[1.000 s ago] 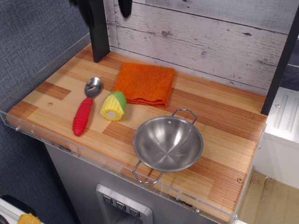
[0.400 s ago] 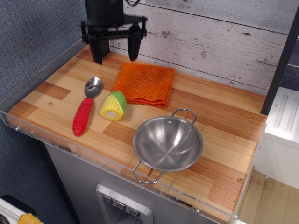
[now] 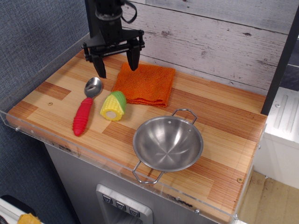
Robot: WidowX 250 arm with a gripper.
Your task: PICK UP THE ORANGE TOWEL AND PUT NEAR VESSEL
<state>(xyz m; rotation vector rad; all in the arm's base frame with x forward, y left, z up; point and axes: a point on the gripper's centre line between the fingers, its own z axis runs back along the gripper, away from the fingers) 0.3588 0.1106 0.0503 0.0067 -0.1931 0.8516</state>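
Note:
The orange towel (image 3: 145, 84) lies folded flat at the back middle of the wooden counter. The vessel, a shiny steel bowl (image 3: 168, 143) with two wire handles, stands empty at the front middle, apart from the towel. My black gripper (image 3: 117, 65) hangs open over the towel's back left corner, its two fingers spread wide. The right finger is above the towel's back edge, the left finger above bare wood left of it. It holds nothing.
A steel spoon with a red ribbed handle (image 3: 84, 111) and a toy corn cob (image 3: 113, 106) lie left of the towel's front edge. A black post (image 3: 96, 18) stands at the back left. A clear acrylic rim (image 3: 70, 144) edges the counter's front and left.
The gripper has come down into view from the top, from out of frame to just above the towel's back left corner, fingers open.

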